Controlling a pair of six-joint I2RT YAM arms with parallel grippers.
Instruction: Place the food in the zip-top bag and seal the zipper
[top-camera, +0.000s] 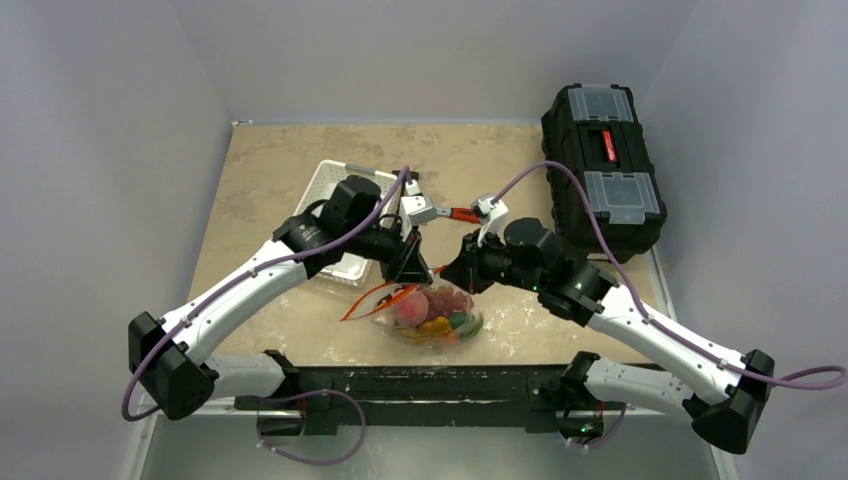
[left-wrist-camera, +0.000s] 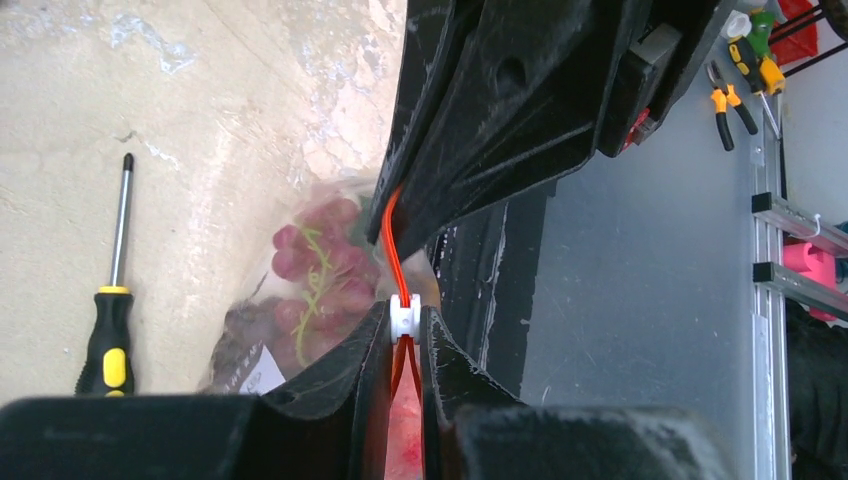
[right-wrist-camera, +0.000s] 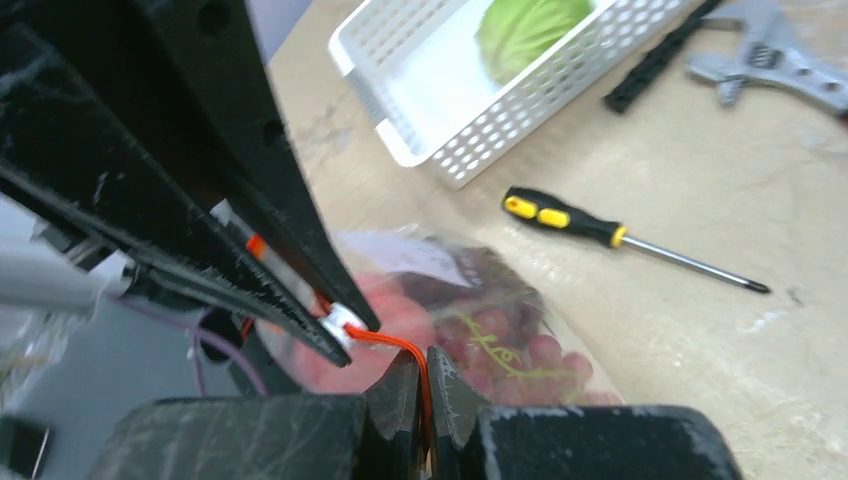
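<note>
The clear zip-top bag (top-camera: 432, 318) lies near the front edge with several pieces of food in it: purple grapes (left-wrist-camera: 318, 282), a pink peach (right-wrist-camera: 372, 322) and orange bits. My left gripper (left-wrist-camera: 403, 322) is shut on the white slider of the red-orange zipper (left-wrist-camera: 392, 245). My right gripper (right-wrist-camera: 425, 368) is shut on the same zipper strip (right-wrist-camera: 392, 343), just beside the slider (right-wrist-camera: 338, 326). In the top view both grippers meet above the bag's mouth, left (top-camera: 413, 270) and right (top-camera: 455, 277). A green cabbage (right-wrist-camera: 527, 27) lies in the white basket (right-wrist-camera: 470, 140).
A black-and-yellow screwdriver (right-wrist-camera: 598, 231) lies on the table beside the bag, and it also shows in the left wrist view (left-wrist-camera: 112, 320). A metal wrench (right-wrist-camera: 775, 68) lies past the basket. A black toolbox (top-camera: 602, 165) stands at the back right. A red-handled tool (top-camera: 462, 214) lies mid-table.
</note>
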